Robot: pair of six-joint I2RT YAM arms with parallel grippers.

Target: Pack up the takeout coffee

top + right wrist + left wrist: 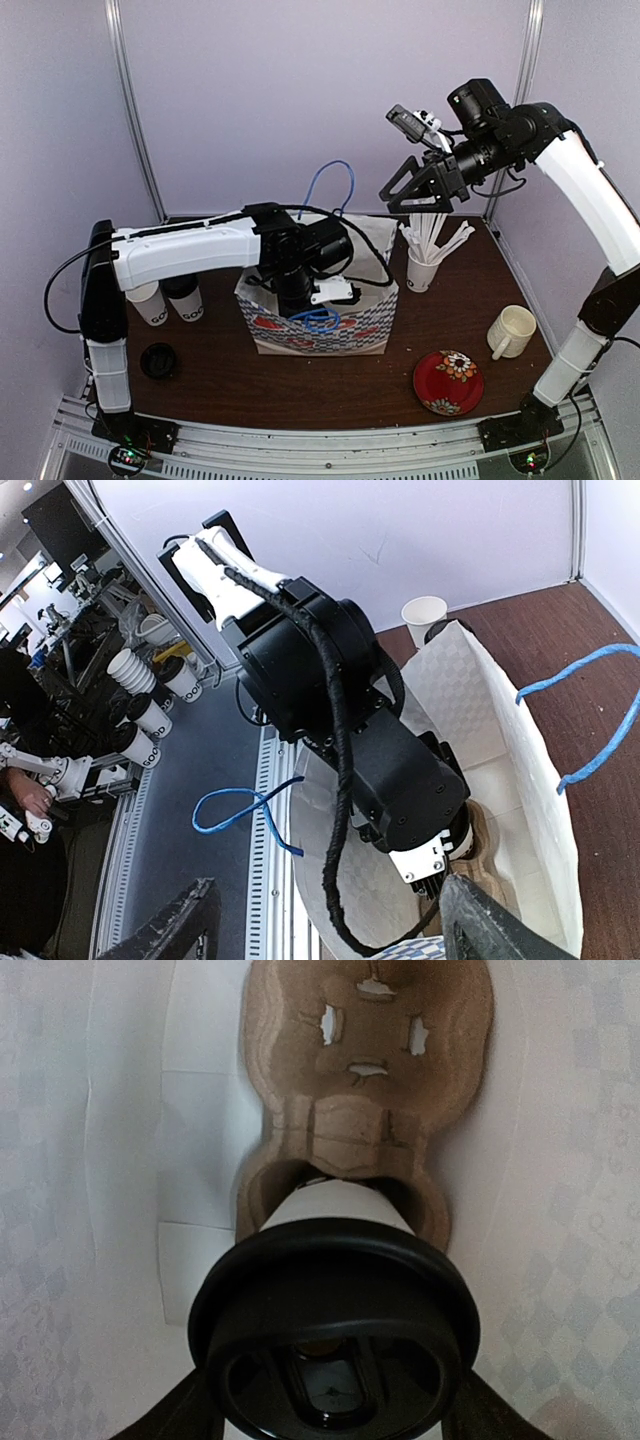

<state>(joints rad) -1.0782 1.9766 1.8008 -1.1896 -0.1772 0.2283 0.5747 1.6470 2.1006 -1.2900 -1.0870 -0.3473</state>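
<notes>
A takeout coffee cup (335, 1210), white with a black lid (335, 1310), stands in one hole of a brown cardboard carrier (370, 1060) at the bottom of the checkered paper bag (320, 335). My left gripper (335, 1410) reaches down into the bag (480, 700), with a finger against each side of the lid. Two more cups stand on the table left of the bag, one without a lid (150, 303) and one with a lid (185, 300). My right gripper (415, 195) hangs open above the bag's back right corner with nothing in it.
A loose black lid (158, 360) lies near the front left. A cup of white stirrer sticks (425, 260) stands right of the bag, below the right gripper. A cream mug (512, 332) and a red plate (448, 382) are at front right. The bag's blue handle (330, 185) sticks up.
</notes>
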